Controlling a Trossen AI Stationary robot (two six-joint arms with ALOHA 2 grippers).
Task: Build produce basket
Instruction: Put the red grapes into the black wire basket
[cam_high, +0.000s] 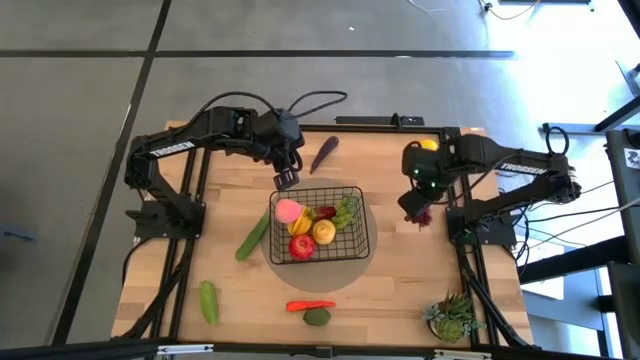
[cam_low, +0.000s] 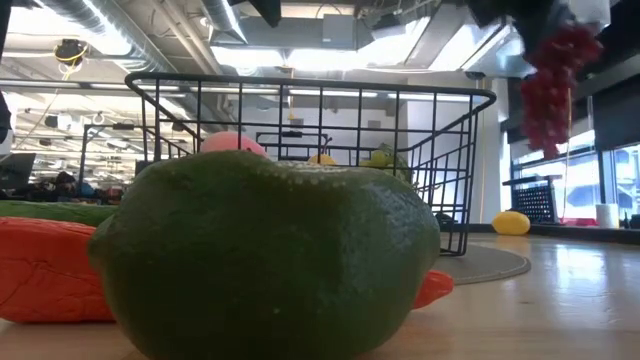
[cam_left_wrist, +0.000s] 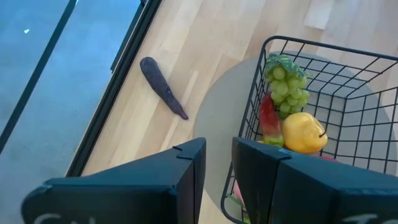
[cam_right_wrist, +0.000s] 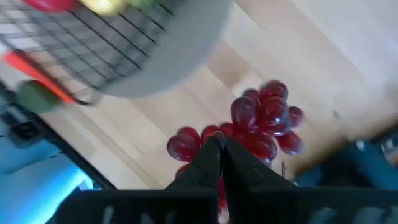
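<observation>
Low view puts a big dull-green round fruit (cam_low: 265, 255) right against our lens, with the red toy chilli pepper (cam_low: 50, 270) lying behind it on the pale wooden table (cam_low: 560, 300). Farther back we see the black wire-mesh basket (cam_low: 455, 150) on its grey round mat (cam_low: 490, 262), already holding the pink peach (cam_high: 289, 209), red tomato (cam_high: 301, 246), yellow fruits (cam_high: 323, 231) and green grapes (cam_high: 346, 211). From above, two green cucumbers lie left of the basket, one (cam_high: 252, 238) leaning at its left side and one (cam_high: 208, 301) near the front edge, and a spiky green potted plant (cam_high: 452, 316) stands at the front right corner. Our right gripper (cam_right_wrist: 219, 144) hangs to the right of the basket, beside the mat, fingers pinched tight on the stem of the dark red grape bunch (cam_right_wrist: 261, 121), which dangles clear of the table. Our left gripper (cam_high: 287, 178) hovers just over the basket's far left corner, fingers (cam_left_wrist: 186, 180) a narrow gap apart and holding nothing. Beyond it, near the far edge, lies the slim purple eggplant (cam_left_wrist: 163, 88).
</observation>
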